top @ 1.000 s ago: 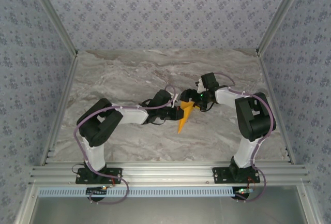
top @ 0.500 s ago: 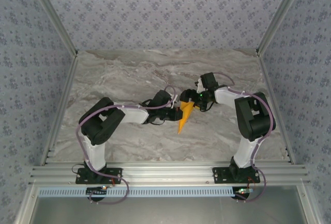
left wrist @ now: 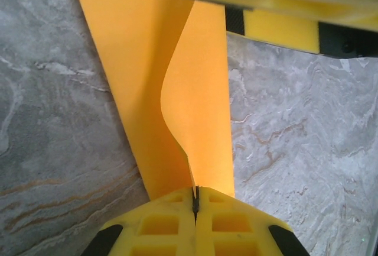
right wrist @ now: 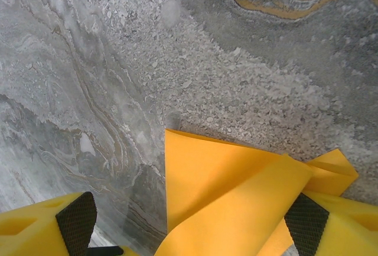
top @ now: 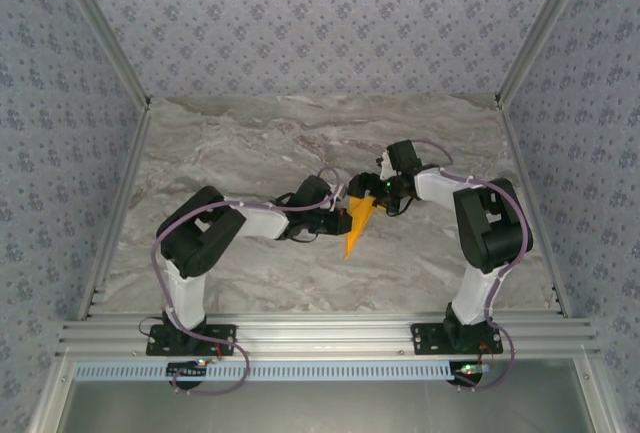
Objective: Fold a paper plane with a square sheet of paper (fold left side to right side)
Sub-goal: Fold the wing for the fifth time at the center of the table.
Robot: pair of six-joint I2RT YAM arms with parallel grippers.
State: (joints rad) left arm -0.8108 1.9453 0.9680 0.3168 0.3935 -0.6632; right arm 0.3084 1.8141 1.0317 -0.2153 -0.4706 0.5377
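Paper plane (top: 357, 223), in left jaws, between right jaws

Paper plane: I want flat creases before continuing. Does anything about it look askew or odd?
Yes. In the left wrist view, the paper plane's upper flap bows up in a curved edge instead of lying flat. Its tip is pinched in the shut left gripper. No tear shows.

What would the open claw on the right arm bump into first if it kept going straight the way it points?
Most likely the orange paper plane. A raised flap of it stands between the right gripper's open fingers. Past it lies the marble table, though how far off that is cannot be judged here.
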